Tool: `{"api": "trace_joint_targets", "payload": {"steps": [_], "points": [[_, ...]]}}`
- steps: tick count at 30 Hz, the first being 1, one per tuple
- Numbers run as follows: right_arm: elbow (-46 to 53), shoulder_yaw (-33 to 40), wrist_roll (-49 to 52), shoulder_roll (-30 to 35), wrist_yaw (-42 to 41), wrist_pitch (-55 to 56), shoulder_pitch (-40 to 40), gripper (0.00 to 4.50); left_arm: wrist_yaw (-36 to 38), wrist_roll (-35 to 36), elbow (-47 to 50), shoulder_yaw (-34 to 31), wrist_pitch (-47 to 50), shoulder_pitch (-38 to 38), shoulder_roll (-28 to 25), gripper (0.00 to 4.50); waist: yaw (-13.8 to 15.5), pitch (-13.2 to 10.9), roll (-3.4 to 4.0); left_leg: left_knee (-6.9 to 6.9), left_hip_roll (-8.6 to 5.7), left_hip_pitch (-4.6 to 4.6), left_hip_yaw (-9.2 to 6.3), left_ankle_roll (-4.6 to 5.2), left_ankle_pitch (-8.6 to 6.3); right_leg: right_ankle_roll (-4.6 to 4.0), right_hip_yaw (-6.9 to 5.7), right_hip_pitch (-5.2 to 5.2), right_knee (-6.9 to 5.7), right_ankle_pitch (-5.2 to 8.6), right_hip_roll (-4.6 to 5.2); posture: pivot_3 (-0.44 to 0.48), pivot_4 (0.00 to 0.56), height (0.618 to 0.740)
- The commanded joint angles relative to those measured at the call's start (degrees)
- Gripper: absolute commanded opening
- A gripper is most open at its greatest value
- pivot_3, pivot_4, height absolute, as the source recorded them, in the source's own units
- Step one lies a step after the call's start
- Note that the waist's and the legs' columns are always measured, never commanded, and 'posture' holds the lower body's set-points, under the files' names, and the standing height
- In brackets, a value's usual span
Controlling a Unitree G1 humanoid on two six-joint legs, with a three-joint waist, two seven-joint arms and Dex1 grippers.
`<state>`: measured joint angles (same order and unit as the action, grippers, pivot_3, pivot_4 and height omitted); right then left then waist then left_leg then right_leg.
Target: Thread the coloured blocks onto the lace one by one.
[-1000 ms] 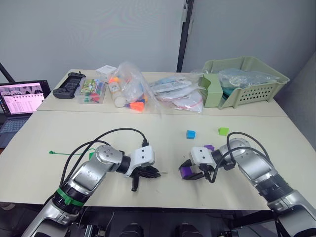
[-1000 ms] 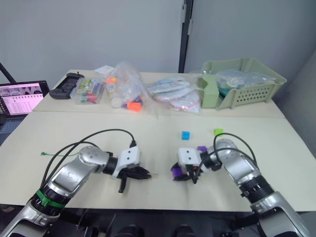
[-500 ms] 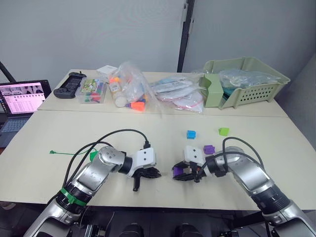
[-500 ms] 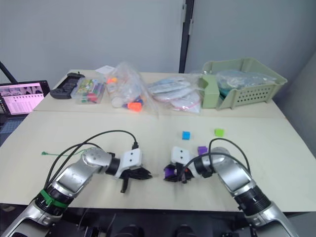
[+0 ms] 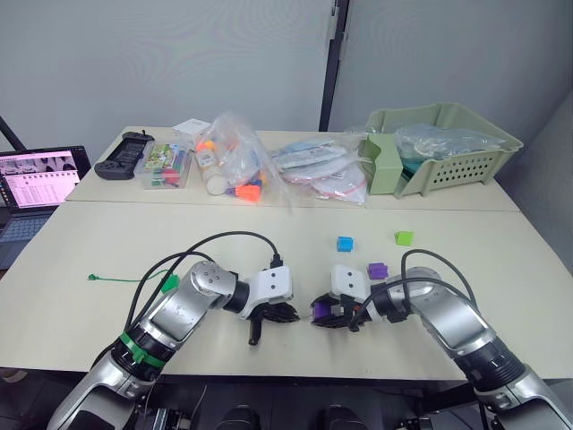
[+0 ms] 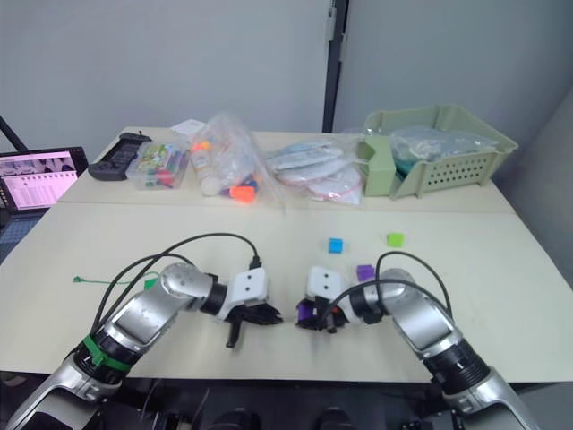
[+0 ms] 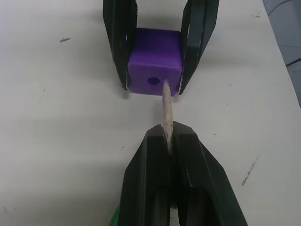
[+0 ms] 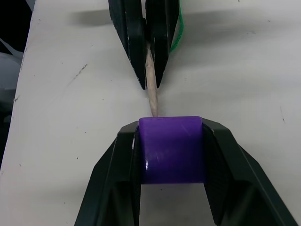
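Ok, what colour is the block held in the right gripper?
Purple; the block sits between the right gripper's fingers, clearest in the left wrist view.

Pale cream surface (image 5: 98, 235) before plain grey wall (image 5: 161, 63), split by dark vertical post (image 5: 335, 63); even indoor light.

The room looks bright and even to me, perhaps lit from above. Soft shadows sit under my arms on the table (image 5: 89, 242). My wrist pictures are sharp, fuzzy only at the bottom.
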<state>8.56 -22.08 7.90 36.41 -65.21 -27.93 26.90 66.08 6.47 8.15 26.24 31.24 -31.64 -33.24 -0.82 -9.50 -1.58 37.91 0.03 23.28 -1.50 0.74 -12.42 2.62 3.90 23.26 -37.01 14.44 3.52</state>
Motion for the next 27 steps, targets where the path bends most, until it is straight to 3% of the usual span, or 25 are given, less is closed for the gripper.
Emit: {"api": "trace_joint_targets", "payload": {"steps": [1, 11, 22, 27], "points": [[2.0, -0.5, -0.1, -0.6, 0.6, -0.8, -0.2, 1.19, -0.4, -0.4, 1.4, 0.5, 0.4, -1.4, 0.6, 0.0, 0.0, 0.0, 0.0, 0.0, 0.0, 0.0, 0.0, 0.0, 0.0, 0.0, 0.0, 0.0, -0.01, 0.0, 0.0, 0.0, 0.15, 0.74], [2.8, -0.4, 0.1, -1.5, 2.1, -2.9, 0.1, 1.19, -0.5, -2.0, 0.7, 1.8, 1.6, -2.8, 1.6, 0.0, -0.3, 0.0, 0.0, 0.0, 0.03, -0.02, 0.01, 0.0, 0.0, 0.0, 0.0, 0.0, -0.01, 0.0, -0.04, 0.0, 0.15, 0.74], [5.3, 0.6, 1.2, -3.8, 5.0, -7.2, -0.3, 1.19, -2.9, -2.0, -1.3, 4.1, 3.5, -3.3, 7.2, 0.0, 0.1, 0.0, 0.0, 0.0, 0.01, -0.03, -0.01, 0.0, 0.0, 0.0, 0.0, -0.04, -0.01, 0.0, -0.02, 0.0, 0.15, 0.74], [5.8, 0.8, 1.1, -3.7, 5.4, -7.9, -0.7, 1.19, -2.6, -0.6, -3.8, 1.9, 1.9, -2.8, 8.2, 0.0, 0.3, 0.0, 0.0, 0.15, -0.02, -0.09, 0.02, 0.0, 0.01, 0.01, 0.0, -0.19, 0.01, 0.01, -0.01, 0.0, 0.15, 0.74]]}}
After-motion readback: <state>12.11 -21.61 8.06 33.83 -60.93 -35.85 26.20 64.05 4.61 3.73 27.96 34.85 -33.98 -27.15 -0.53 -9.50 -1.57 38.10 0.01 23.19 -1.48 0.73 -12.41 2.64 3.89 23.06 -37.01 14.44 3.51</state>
